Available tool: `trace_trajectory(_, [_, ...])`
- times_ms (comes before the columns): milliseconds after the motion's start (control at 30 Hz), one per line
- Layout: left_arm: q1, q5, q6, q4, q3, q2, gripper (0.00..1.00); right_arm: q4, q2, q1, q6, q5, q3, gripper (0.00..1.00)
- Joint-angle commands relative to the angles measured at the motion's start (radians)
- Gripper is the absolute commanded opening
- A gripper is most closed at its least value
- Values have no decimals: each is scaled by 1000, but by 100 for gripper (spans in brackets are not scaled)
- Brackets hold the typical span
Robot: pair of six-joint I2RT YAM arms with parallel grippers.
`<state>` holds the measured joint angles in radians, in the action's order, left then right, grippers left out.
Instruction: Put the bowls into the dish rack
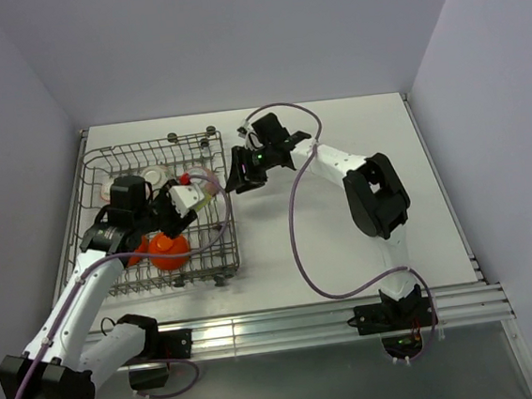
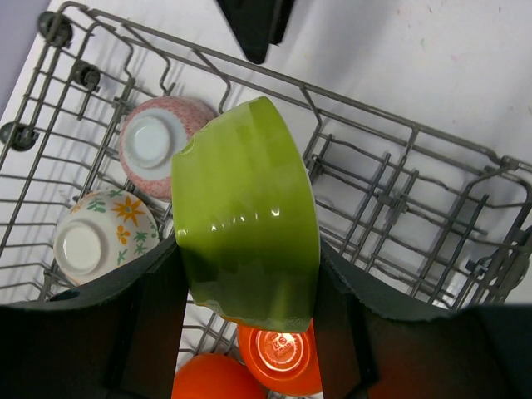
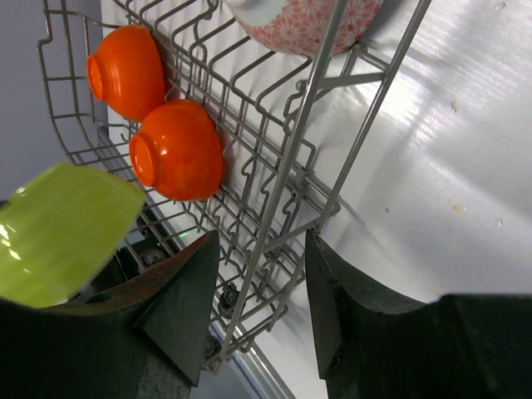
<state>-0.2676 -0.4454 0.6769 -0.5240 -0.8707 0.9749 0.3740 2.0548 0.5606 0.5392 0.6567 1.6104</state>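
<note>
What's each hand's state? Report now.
Left hand: closed on the lime-green bowl.
Right hand: open, holding nothing.

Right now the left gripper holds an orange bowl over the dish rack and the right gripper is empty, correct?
No: the left wrist view shows the left gripper holding the lime-green bowl, not an orange one. It is over the dish rack, and the right gripper is empty.

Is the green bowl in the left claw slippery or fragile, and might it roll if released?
The green bowl looks glossy, with bright highlights, so it may slip in the left claw. Its shape looks rigid, probably ceramic-like, so knocking the wire rack could chip it. Held on edge, it might roll or tip when released.
</note>
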Motion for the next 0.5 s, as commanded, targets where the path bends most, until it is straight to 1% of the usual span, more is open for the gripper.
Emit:
trace_trajectory(0, [-42, 37, 136, 41, 22, 8, 0, 2, 27, 12, 5, 26, 69, 52])
trace_trajectory(100, [-126, 134, 156, 62, 53, 28, 0, 8, 41, 15, 11, 30, 78, 51])
trace_trajectory(200, [-166, 187, 132, 47, 38, 74, 0, 5, 47, 18, 22, 30, 71, 47])
trace_trajectory(267, [-186, 256, 109, 29, 19, 105, 0, -1, 51, 19, 25, 27, 66, 45])
trace_trajectory(433, [-243, 379, 29, -77, -73, 203, 0, -1, 57, 24, 38, 35, 69, 34])
trace_trajectory(467, [-255, 422, 17, -90, -86, 214, 0, -3, 57, 24, 41, 38, 69, 30])
